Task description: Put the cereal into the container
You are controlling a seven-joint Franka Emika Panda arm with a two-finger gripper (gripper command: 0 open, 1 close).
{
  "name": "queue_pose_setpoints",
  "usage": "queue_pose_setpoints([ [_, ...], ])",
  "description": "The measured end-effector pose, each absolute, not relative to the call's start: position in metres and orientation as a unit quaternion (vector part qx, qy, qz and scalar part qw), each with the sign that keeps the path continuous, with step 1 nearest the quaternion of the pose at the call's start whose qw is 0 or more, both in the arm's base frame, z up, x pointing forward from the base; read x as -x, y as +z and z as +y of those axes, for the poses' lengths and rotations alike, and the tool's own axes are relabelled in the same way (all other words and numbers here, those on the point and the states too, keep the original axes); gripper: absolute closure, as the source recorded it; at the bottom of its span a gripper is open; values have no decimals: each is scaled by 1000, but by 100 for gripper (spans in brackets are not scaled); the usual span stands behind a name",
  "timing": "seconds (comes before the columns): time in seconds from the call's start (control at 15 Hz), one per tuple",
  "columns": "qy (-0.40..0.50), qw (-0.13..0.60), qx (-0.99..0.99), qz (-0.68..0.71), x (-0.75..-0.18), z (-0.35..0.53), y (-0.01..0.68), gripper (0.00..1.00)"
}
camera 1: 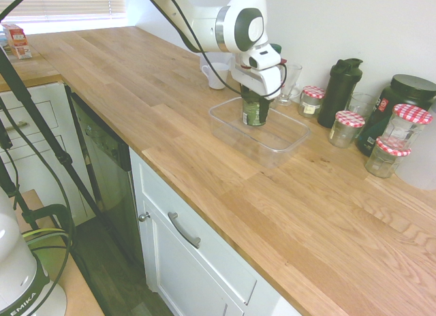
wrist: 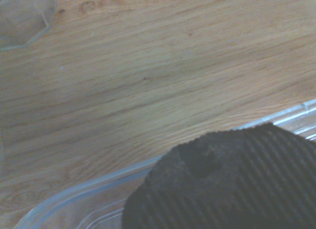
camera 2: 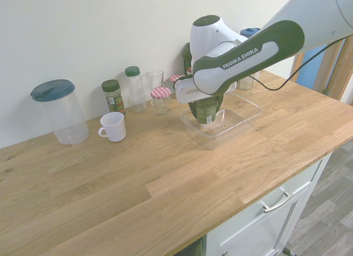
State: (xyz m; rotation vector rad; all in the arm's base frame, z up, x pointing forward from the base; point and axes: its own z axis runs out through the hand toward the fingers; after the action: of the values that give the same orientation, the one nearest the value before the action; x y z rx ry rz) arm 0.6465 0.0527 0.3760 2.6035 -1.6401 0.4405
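Second exterior view, taking the white mug [camera 2: 113, 127] as centre: lidded plastic pitcher [camera 2: 63, 112] at nine o'clock, upright; green-lidded spice jar [camera 2: 113, 97] at twelve, just beside; green-capped clear bottle [camera 2: 135, 89] at one; red-checked-lid jar [camera 2: 160, 101] at two, upright.

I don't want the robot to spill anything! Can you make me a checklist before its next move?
Gripper has hold of the green cup: ok
Cup over the clear tub, inside its rim: ok
Cup roughly upright: ok
White mug away from the gripper: ok
Cup touching the tub's bottom: cannot tell
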Motion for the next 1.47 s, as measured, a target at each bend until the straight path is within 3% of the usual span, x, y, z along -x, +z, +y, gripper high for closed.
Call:
queue_pose_setpoints([
  [0.2, 138, 15, -836, -531, -649, 52, 366, 100],
  [0.27, 136, 14, -835, -533, -649, 52, 365, 0],
  [1.13, 112, 6, -840, -531, -647, 31, 357, 0],
  [1.47, 85, 6, -862, -500, -609, 36, 377, 0],
])
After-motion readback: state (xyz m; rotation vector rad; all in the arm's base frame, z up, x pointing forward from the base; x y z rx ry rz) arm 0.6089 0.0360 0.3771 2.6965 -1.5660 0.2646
